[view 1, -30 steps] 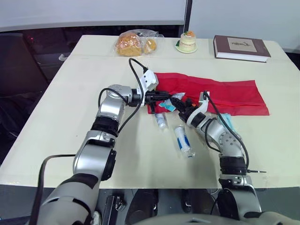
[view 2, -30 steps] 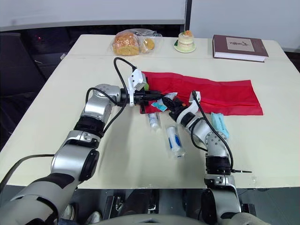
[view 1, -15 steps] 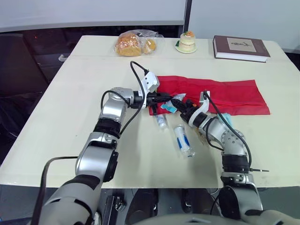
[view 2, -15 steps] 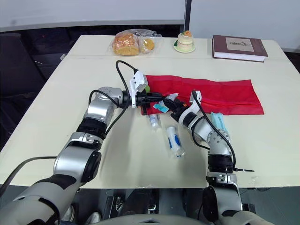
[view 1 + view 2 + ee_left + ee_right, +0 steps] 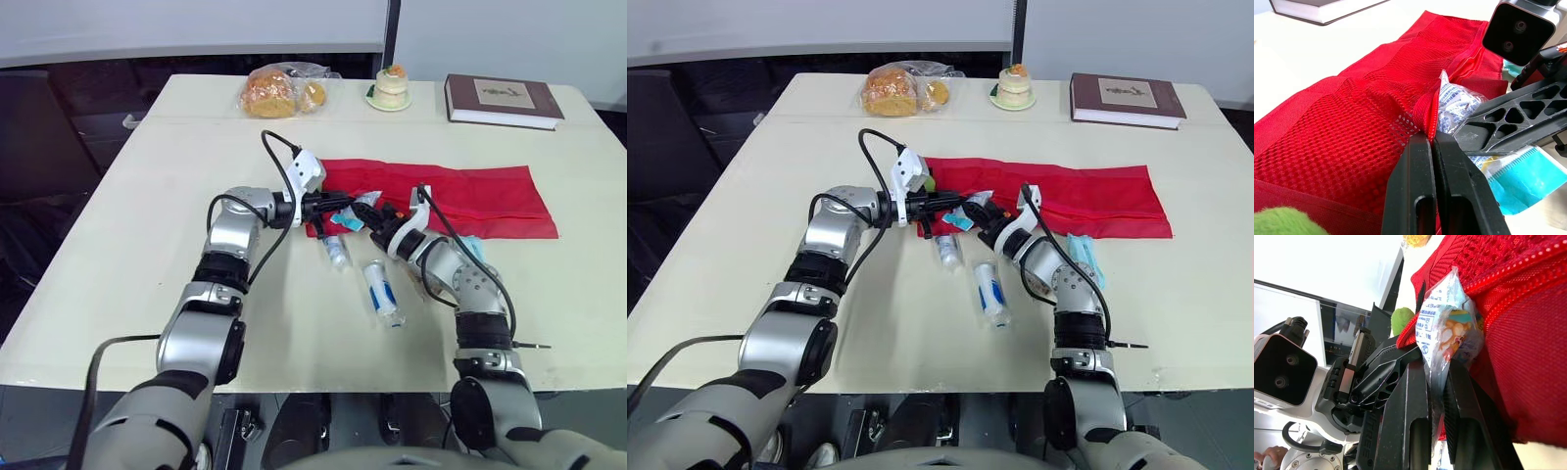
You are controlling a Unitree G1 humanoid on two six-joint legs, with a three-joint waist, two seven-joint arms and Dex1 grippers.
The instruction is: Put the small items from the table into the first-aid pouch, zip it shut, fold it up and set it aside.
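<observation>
The packet (image 5: 1442,318) is in plain view at the pouch's opening, pinched by right gripper (image 5: 1437,368).

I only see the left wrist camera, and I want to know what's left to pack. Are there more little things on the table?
Observer: Yes. A small bottle and a blue-labelled tube lie on the table in front of the red pouch.
Operator: Anything else?
Observer: A teal packet lies to the right of the tube.
Operator: Is my other gripper really gripping that crinkly packet?
Observer: Yes. The right wrist view shows the right gripper shut on the clear packet at the pouch's opening.
</observation>
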